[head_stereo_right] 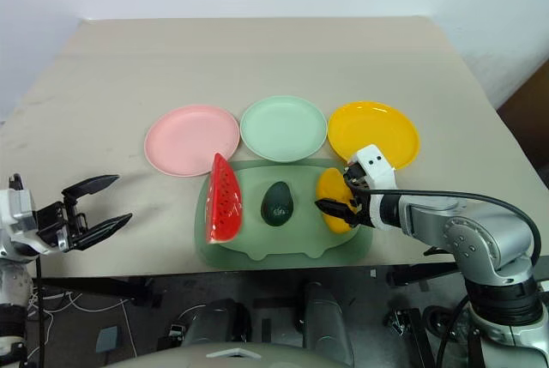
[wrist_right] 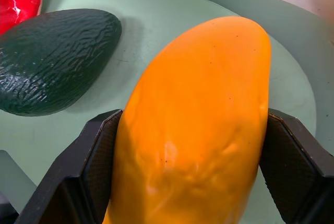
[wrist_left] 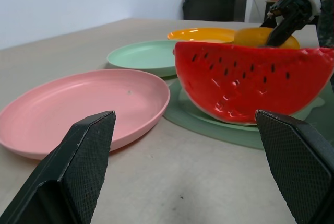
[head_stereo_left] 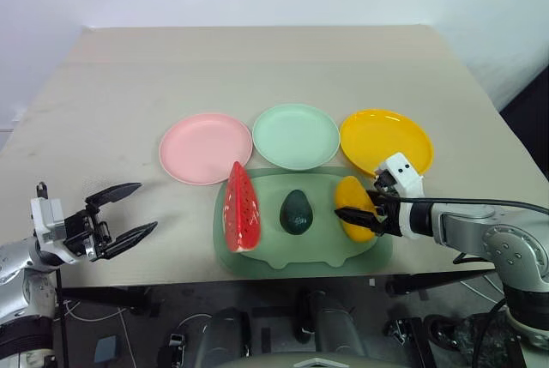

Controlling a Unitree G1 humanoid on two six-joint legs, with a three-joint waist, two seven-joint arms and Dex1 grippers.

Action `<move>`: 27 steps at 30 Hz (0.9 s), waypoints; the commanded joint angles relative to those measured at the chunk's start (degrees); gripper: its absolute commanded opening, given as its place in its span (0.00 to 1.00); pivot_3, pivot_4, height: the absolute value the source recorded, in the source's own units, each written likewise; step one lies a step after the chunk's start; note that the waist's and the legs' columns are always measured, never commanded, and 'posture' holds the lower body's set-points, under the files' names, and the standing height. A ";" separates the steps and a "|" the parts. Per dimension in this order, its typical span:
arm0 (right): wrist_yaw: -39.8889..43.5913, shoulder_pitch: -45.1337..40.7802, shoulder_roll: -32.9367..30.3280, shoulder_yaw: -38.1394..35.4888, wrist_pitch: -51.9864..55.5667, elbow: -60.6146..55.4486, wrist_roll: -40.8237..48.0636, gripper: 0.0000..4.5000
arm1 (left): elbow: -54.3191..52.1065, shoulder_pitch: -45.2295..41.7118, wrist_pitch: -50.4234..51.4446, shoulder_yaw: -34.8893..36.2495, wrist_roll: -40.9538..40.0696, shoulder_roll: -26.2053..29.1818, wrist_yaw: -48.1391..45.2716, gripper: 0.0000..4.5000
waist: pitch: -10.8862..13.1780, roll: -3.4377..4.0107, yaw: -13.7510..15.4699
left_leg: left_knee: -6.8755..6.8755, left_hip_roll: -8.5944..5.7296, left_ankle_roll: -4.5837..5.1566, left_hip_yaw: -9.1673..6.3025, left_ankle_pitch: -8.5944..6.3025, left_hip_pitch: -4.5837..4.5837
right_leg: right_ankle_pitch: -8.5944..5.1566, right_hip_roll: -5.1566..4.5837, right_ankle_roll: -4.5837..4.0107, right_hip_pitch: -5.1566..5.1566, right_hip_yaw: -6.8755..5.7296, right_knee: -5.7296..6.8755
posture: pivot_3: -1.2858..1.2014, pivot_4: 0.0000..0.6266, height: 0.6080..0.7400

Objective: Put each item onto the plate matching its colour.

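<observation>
Now we have our right gripper (head_stereo_left: pixel 358 216) clamped around the mango (wrist_right: pixel 193 125) on the mat (head_stereo_left: pixel 257 261); left gripper (head_stereo_left: pixel 120 211) spread wide. Next: lift it to the yellow plate (head_stereo_left: pixel 386 141) just beyond.

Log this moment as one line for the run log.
right end effector: shut on mango | left end effector: open | plates: none filled

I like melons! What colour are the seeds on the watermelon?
Black, dotted over the red watermelon wedge. The left wrist view shows them best.
</observation>
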 commanded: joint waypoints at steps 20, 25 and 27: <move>3.72 -26.53 2.15 3.41 -21.97 45.84 -25.54 0.77 | -5.11 -1.83 1.08 -2.04 0.39 -0.66 3.47 1.00 | 0.05 0.11 -0.53 | -0.02 0.01 -0.02 0.07 0.02 -0.10 | 0.10 0.00 0.14 -0.11 -0.12 0.07 | 0.52 0.24 0.95; 5.74 -27.52 2.36 3.18 -23.01 47.43 -27.78 1.00 | -6.61 -1.14 1.76 -2.36 0.35 -0.68 4.08 1.00 | 0.05 0.14 -0.49 | -0.02 0.03 -0.02 0.07 0.02 -0.10 | 0.09 0.00 0.14 -0.11 -0.12 0.06 | 0.52 0.24 0.95; 6.89 -27.38 2.19 2.58 -23.26 46.12 -27.81 1.00 | -6.59 -1.10 1.85 -2.32 0.30 -0.58 4.05 1.00 | 0.06 0.16 -0.45 | -0.01 0.02 -0.02 0.06 0.02 -0.10 | 0.10 -0.02 0.14 -0.11 -0.12 0.07 | 0.52 0.24 0.95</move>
